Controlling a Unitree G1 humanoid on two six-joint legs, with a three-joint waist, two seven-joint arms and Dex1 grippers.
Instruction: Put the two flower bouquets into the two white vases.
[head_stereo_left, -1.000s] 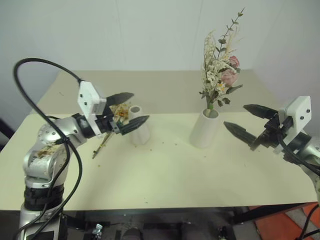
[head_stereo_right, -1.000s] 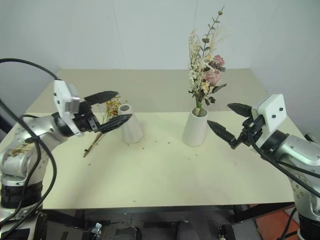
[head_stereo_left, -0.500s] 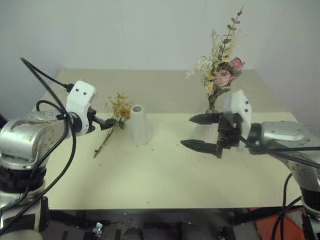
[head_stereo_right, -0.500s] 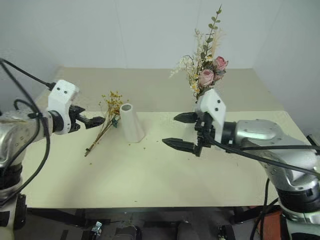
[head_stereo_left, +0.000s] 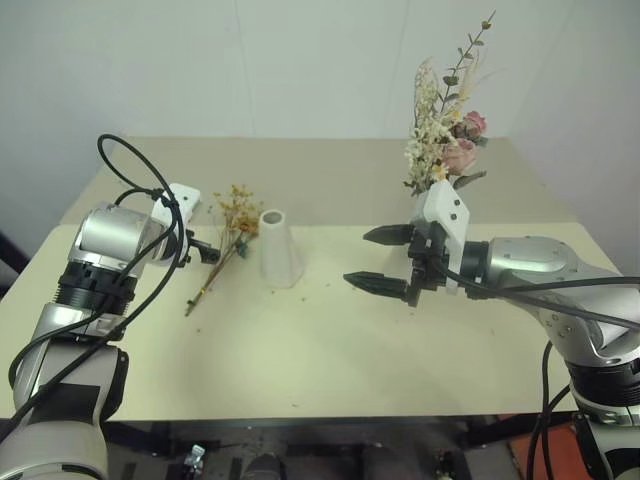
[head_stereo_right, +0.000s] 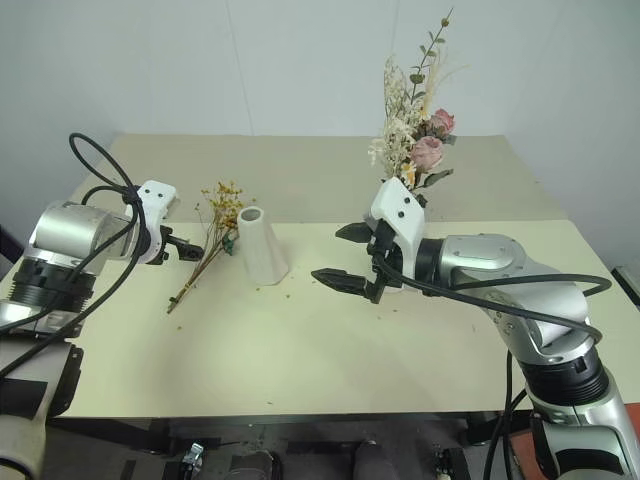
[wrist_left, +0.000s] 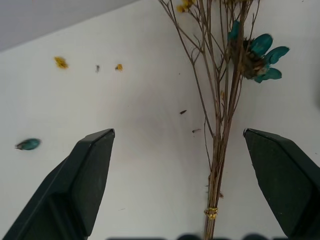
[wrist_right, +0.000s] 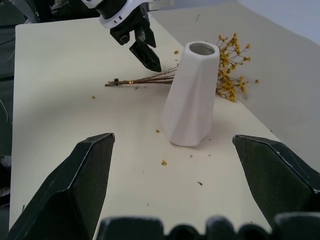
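Observation:
The yellow bouquet (head_stereo_left: 224, 237) lies flat on the table, left of the cone-shaped white vase (head_stereo_left: 281, 249), which stands upright with nothing in it. My left gripper (head_stereo_left: 207, 252) is open and low over the thin brown stems (wrist_left: 220, 150), with one finger on each side and neither touching them. The cream-pink bouquet (head_stereo_left: 446, 135) stands upright at the back right. Its wider white vase is mostly hidden behind my right hand. My right gripper (head_stereo_left: 357, 257) is open, holds nothing, and points at the cone vase (wrist_right: 191, 95) from the right.
Small flower crumbs (wrist_left: 60, 62) are scattered over the cream table (head_stereo_left: 330, 360) around both vases. A seam runs across the tabletop behind the cone vase. A white wall stands close behind the table's far edge.
My left gripper has swung left and down, from beside the cone vase to over the yellow bouquet's stems. My right gripper has swept left, from the table's right side to in front of the wider vase.

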